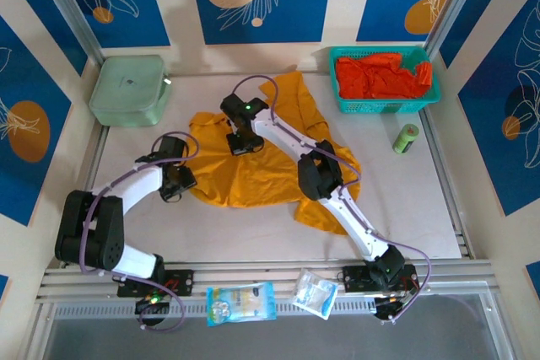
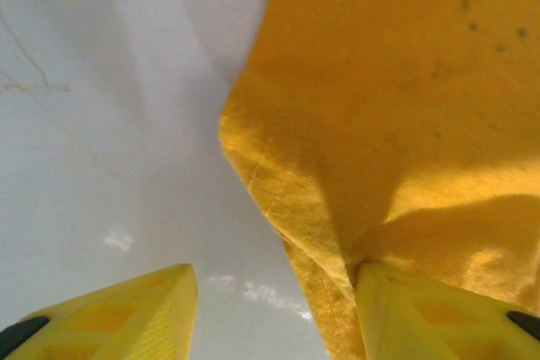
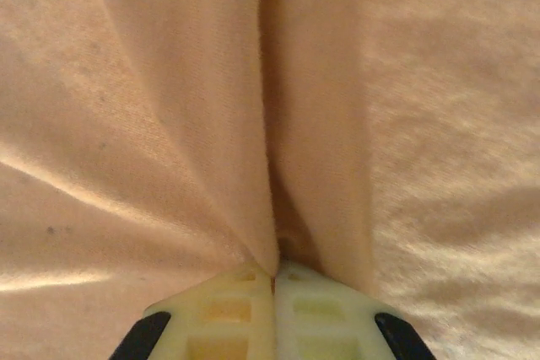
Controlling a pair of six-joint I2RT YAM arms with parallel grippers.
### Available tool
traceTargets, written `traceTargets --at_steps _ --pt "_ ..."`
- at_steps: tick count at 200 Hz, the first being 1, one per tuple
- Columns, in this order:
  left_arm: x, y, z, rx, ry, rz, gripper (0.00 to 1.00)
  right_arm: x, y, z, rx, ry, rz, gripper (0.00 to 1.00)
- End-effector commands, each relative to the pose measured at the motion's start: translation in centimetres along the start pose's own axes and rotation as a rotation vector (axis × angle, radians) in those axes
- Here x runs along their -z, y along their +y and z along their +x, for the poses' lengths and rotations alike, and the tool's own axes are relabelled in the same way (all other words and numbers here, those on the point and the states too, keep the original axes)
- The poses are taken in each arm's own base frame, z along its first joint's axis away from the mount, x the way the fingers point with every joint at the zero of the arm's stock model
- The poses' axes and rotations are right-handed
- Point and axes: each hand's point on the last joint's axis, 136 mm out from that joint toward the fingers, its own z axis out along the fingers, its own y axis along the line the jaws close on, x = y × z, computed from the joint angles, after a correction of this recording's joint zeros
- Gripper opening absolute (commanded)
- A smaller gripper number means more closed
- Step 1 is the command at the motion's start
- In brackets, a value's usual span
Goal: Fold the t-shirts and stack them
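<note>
A mustard-yellow t-shirt lies crumpled and spread across the middle of the table. My right gripper sits on its upper left part. In the right wrist view that gripper is shut on a pinched ridge of the yellow cloth. My left gripper is at the shirt's left edge, low over the table. In the left wrist view it is open, and the shirt's hemmed corner runs down beside the right finger. The red-orange t-shirts are bunched in the basket.
The teal mesh basket stands at the back right and a pale green lidded box at the back left. A small green can sits by the right rail. Two plastic packets lie on the front rail.
</note>
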Motion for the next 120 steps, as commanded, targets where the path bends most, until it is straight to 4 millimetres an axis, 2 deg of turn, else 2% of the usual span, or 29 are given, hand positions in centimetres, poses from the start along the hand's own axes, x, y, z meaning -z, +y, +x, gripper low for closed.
traceTargets --at_steps 1,53,87,120 --pt "-0.3 -0.3 -1.2 0.023 -0.019 -0.006 0.49 1.7 -1.5 0.4 -0.093 0.017 -0.020 0.00" --pt "0.3 -0.6 -1.1 0.026 -0.026 0.030 0.49 1.0 -2.2 1.0 -0.123 0.044 -0.006 0.00" --pt "-0.6 -1.3 -0.7 0.026 0.006 0.053 0.48 0.9 -1.9 1.3 -0.120 0.053 -0.010 0.00" --pt "-1.1 -1.8 -1.2 0.030 0.001 0.066 0.48 0.9 -1.8 1.6 -0.116 0.058 -0.010 0.00"
